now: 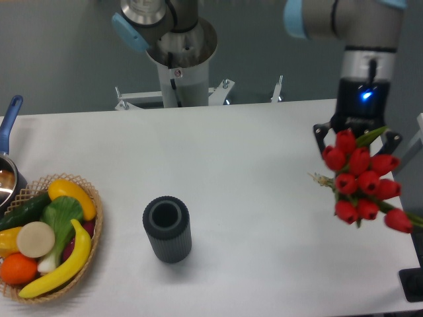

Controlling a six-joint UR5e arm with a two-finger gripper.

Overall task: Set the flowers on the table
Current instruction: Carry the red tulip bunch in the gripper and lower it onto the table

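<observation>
The flowers (360, 178), a bunch of red tulips with green leaves and a wisp of pale string on the left, hang at the right side over the white table (264, 172). My gripper (357, 134) points down right behind and above the blooms. Its dark fingers (321, 134) show on either side of the bunch's top, and it looks shut on the flowers. The stems and the contact are mostly hidden by the blooms. A green stem or leaf sticks out at the lower right, near the table's right edge.
A dark grey ribbed cylinder vase (166, 228) stands upright left of centre near the front. A wicker basket (86, 261) with fruit and vegetables is at the front left. A pot with a blue handle (9, 125) is at the left edge. The robot base (178, 59) stands behind the table.
</observation>
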